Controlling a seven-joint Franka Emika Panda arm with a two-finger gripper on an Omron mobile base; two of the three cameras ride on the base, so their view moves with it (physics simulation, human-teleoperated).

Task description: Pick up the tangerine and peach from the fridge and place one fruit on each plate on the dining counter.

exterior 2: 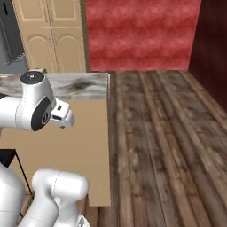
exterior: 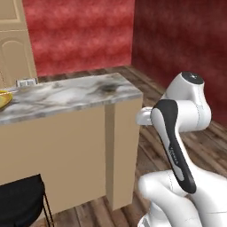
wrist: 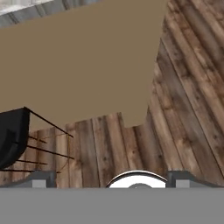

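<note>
- The two dark finger tips (wrist: pixel 43 180) just peek up at the bottom of the hand view, set wide apart with a round white part showing between them, and nothing is gripped in the gripper (wrist: pixel 111 181).
- Past the tips lies the dark brown wooden plank floor (wrist: pixel 175 109), and above it the plain tan front of the long dining counter (wrist: pixel 83 65).
- At the left of the hand view sits a black stool with thin black legs (wrist: pixel 13 135), close against the counter front.
- The counter's white and grey marbled stone top (exterior: pixel 75 93) ends at a square corner in the left base view.
- At the far left edge of that top, a sliver of a yellow-green plate (exterior: pixel 3 99) pokes in; what is on it cannot be told.
- The white arm with dark joints (exterior: pixel 177 133) is folded low beside the counter's end.
- Behind the counter stand tan wooden cupboards with arched door panels (exterior 2: pixel 53 35), and at the top left of the right base view is a slice of the grey metal fridge (exterior 2: pixel 9 35).
- A mottled red wall (exterior 2: pixel 142 35) closes the room; a darker red wall (exterior: pixel 181 40) meets it at the corner.
- No readable writing anywhere.
</note>
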